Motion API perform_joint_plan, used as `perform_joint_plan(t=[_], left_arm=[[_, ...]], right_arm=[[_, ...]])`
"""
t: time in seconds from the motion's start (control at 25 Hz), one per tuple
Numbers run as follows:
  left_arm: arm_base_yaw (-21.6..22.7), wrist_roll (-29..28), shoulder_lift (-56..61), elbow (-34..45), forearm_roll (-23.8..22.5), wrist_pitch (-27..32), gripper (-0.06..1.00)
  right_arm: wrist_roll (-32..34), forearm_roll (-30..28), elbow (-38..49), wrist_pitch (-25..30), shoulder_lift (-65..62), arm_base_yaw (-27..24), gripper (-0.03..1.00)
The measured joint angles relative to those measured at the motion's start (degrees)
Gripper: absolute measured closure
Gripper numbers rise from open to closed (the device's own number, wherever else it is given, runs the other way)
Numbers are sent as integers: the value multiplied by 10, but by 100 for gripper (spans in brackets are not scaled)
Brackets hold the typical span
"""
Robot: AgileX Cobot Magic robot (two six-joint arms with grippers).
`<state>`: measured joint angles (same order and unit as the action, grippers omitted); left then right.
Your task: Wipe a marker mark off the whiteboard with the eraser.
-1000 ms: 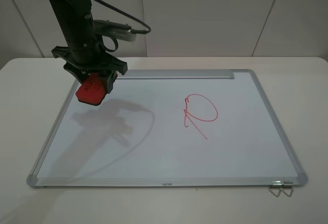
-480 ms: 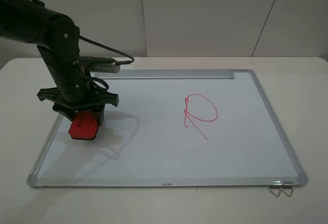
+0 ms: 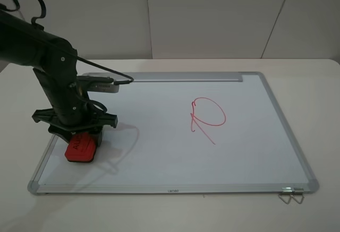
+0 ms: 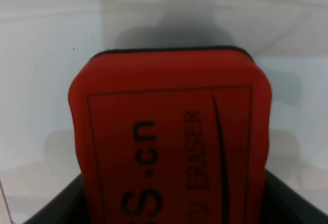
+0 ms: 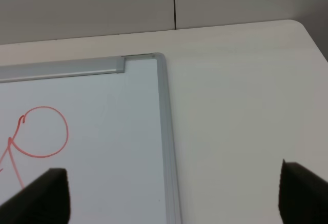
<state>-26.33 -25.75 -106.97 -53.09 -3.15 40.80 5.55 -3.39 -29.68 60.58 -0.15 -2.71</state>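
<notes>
The whiteboard (image 3: pixel 159 157) lies flat on the table, silver frame all round. My left gripper (image 3: pixel 78 136) is shut on the red eraser (image 3: pixel 81 150), holding it low over the board's near left corner, at or very close to the surface. In the left wrist view the eraser (image 4: pixel 169 131) fills the frame between the dark fingers, black lettering up, with white board (image 4: pixel 41 80) beyond it. The round Q-like marker mark shows in the head and right wrist views. My right gripper (image 5: pixel 177 190) is open, facing the board's far right corner (image 5: pixel 159 57).
A red P-like loop (image 3: pixel 208 116) with a long slanted stroke sits right of the board's middle, also in the right wrist view as the loop (image 5: pixel 43 131). A silver bar strip (image 3: pixel 180 77) runs along the far edge. Wire clips (image 3: pixel 291 195) hang at the near right corner.
My left arm has carried the eraser from the board's far left down along the left side to the near left corner, lowering it toward the surface.
</notes>
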Motion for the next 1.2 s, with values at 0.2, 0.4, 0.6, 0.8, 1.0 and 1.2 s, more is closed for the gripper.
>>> perform_joint_plan(t=[0.2,0.4,0.6,0.8,1.0,1.2], left_arm=[[0,-15,0,24,3,-26,37],[0,-15,0,26,2,-32,36],[0,-15,5,26,-16,-41,24],[0,-16,59,26,-35,-55,23],[3,-16,152,26,-72,-66,23],[18,-4,252,27,-79,-62,23]], right_arm=[[0,0,0,0,0,0,24],[0,0,0,0,0,0,24],[0,0,0,0,0,0,24],[0,0,0,0,0,0,24],[0,0,0,0,0,0,24],[0,0,0,0,0,0,24]])
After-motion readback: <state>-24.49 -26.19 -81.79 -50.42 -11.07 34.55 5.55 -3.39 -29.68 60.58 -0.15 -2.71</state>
